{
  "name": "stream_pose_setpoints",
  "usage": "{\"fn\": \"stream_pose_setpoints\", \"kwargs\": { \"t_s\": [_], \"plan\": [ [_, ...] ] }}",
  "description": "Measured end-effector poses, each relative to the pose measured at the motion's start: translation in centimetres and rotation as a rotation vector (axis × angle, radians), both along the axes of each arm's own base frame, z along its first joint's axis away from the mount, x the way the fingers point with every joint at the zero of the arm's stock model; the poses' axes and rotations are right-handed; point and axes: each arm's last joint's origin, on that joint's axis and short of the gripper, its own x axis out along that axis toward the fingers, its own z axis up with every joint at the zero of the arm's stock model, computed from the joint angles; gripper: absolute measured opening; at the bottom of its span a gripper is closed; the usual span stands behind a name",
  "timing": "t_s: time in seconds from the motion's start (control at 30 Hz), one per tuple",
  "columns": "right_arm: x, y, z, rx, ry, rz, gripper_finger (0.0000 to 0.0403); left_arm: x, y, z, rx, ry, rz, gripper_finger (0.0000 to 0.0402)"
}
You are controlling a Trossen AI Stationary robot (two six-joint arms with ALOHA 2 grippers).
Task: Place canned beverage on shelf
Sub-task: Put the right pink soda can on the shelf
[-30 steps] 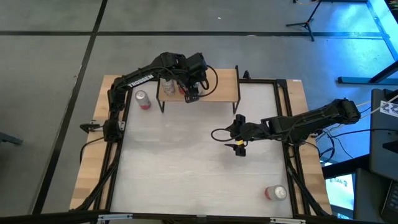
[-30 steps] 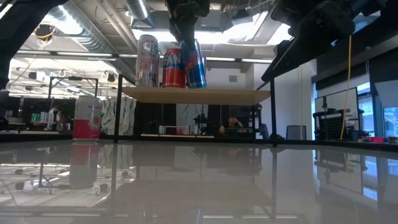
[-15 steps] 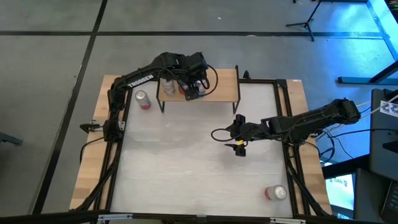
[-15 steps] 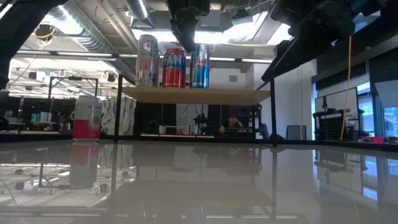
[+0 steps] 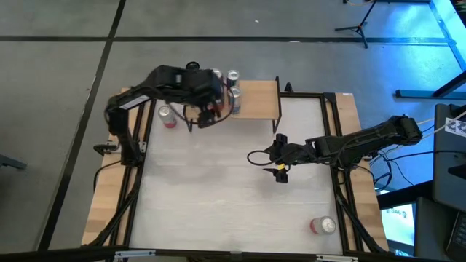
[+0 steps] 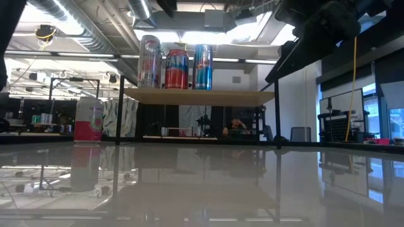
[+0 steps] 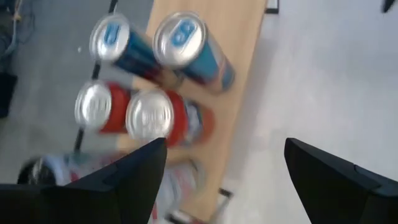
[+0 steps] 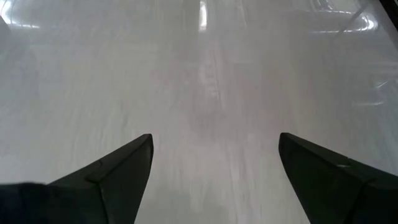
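Jaws of the left gripper point(image 5: 207, 116) spread wide and empty, at the shelf's point(image 5: 255, 102) left end in the high view; right gripper point(image 5: 281, 172) equally open (waiting below the shelf). Low view: blue can point(image 6: 202, 67) upright on the shelf, beside red can point(image 6: 177, 69). Left wrist view: both cans on the board.

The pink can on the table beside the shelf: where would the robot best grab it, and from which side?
Probably around the middle of the pink can, squeezed across its curved wall, coming from the side away from the shelf. The can stands upright and round, and the shelf's leg stands near its other side.
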Motion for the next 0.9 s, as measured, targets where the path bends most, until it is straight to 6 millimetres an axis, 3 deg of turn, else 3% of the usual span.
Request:
{"fn": "stream_pose_setpoints", "kwargs": {
  "t_s": [0.17,0.33,0.73,0.9],
  "plan": [
    [0.0,0.0,0.0,0.001,-0.002,-0.001,0.0342,-2.5,-1.4,1.6,-0.041,-0.087,0.024,0.0314],
    [0.0,0.0,0.0,0.001,-0.002,0.000,0.0342,-5.7,-1.7,1.4,-0.046,-0.096,0.102,0.0314],
    [0.1,0.0,0.1,-0.006,-0.009,0.007,0.0342,-13.4,-2.1,-5.2,-0.096,0.064,0.291,0.0314],
    [0.4,0.1,0.4,-0.001,-0.054,0.009,0.0342,-14.4,-1.9,-8.1,-0.098,0.097,0.319,0.0314]
  ]
}}
